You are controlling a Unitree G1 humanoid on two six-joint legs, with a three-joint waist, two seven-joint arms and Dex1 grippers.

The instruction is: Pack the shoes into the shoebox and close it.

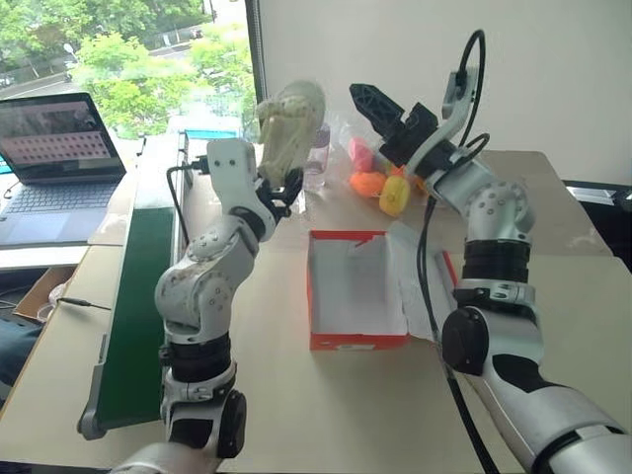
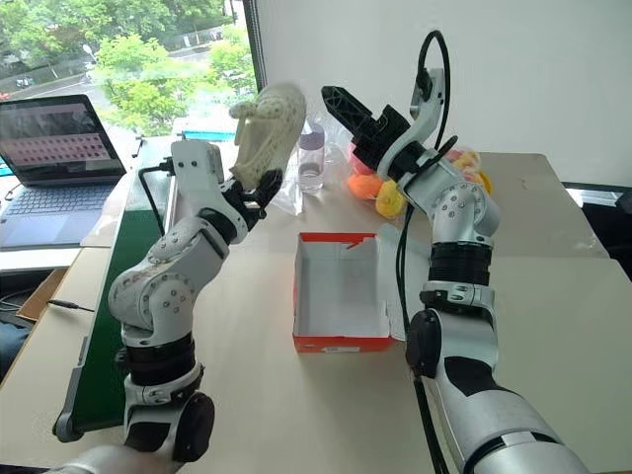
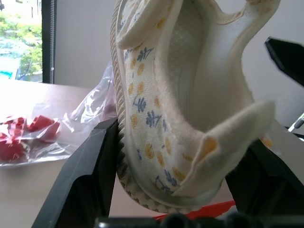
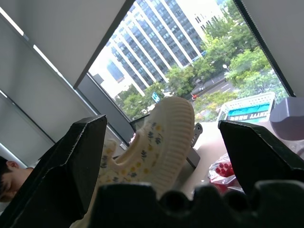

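Left hand (image 1: 281, 193) grips shoe (image 1: 289, 126) — shoebox (image 1: 355, 341) open

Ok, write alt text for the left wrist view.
A cream shoe with a flower-printed upper stands clamped at its heel between the left gripper's black fingers. Behind it lies a clear bag of red pieces on a pale table.

No legible text, brand, number or label anywhere. Beyond the window (image 4: 199, 57), a blue sign (image 4: 249, 113) with white lettering, too small and reversed to read. On the laptop screen (image 1: 54, 133), rows of tiny marks, unreadable.
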